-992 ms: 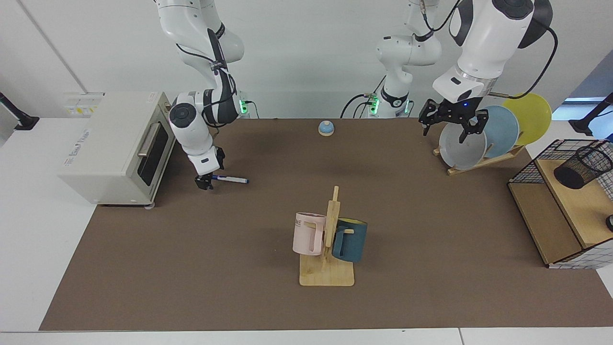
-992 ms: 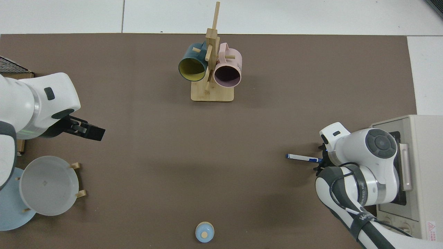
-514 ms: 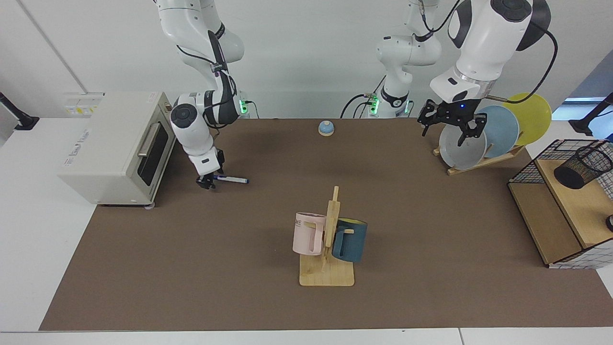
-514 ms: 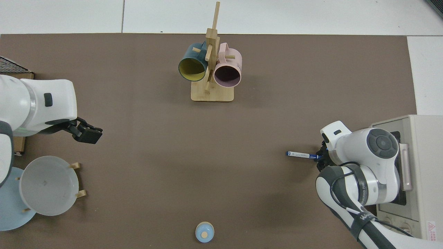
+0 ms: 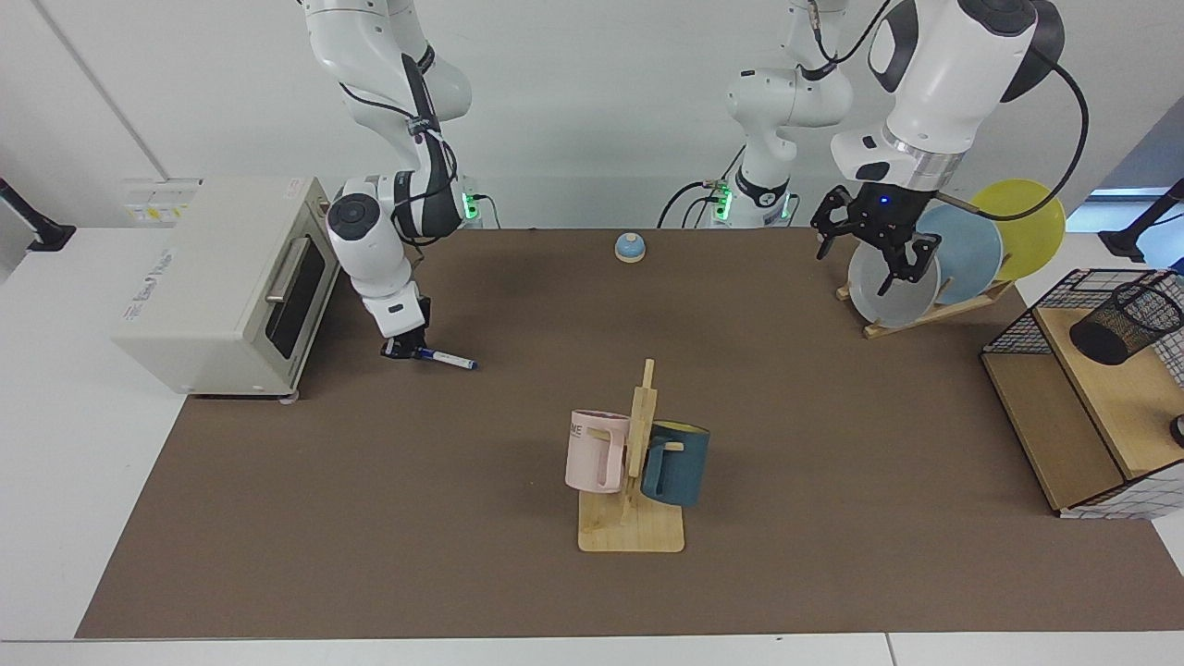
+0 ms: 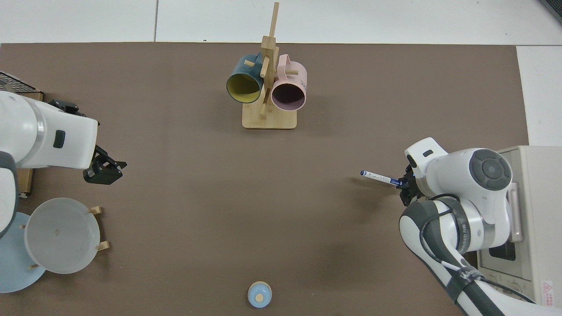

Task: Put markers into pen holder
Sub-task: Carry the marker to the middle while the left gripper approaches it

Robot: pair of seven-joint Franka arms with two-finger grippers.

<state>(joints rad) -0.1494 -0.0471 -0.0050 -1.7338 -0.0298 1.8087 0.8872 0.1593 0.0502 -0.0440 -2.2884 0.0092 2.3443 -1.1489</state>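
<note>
Marker [image 5: 446, 358], light, stiff and slippery, clamped at its cap end by my right gripper [image 5: 400, 350] near the tabletop's toaster-oven edge; left gripper [image 5: 877, 242] waits, fingers spread.

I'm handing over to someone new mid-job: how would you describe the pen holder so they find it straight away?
Look past the plate rack and the left gripper hovering there, to the black wire-grid rack with wooden shelves at the table's edge. On its upper shelf sits the pen holder, a small black mesh cup standing upright. It is the only mesh cylinder; the mugs hang mid-table.
</note>
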